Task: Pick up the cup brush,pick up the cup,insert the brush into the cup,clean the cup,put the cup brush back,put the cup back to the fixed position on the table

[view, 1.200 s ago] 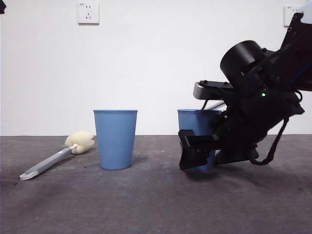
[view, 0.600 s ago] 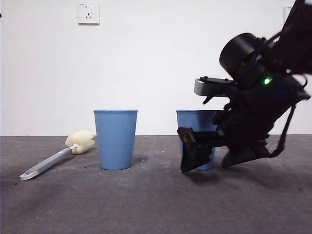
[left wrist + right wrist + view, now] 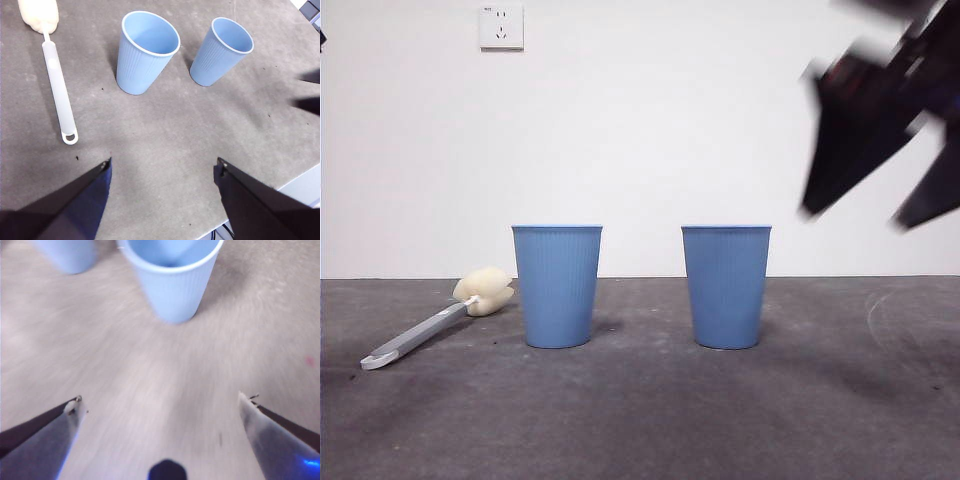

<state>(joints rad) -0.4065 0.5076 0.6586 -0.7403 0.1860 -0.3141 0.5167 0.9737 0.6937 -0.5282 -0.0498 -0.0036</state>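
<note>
Right hand (image 3: 160, 400) hangs wide open, empty, above a ribbed, tapered blue plastic cup (image 3: 172, 277) standing upright on the matte grey surface (image 3: 150, 390); left hand (image 3: 162, 167) likewise gapes

Ahead of the right fingers (image 3: 160, 402), spread wide with bare counter (image 3: 150, 390) between them, the cup (image 3: 171, 277) stands upright and unobstructed. A clear gap separates it from the second cup (image 3: 557, 285). Beyond that cup, the cup brush (image 3: 440, 318) lies flat, apart from both.
</note>
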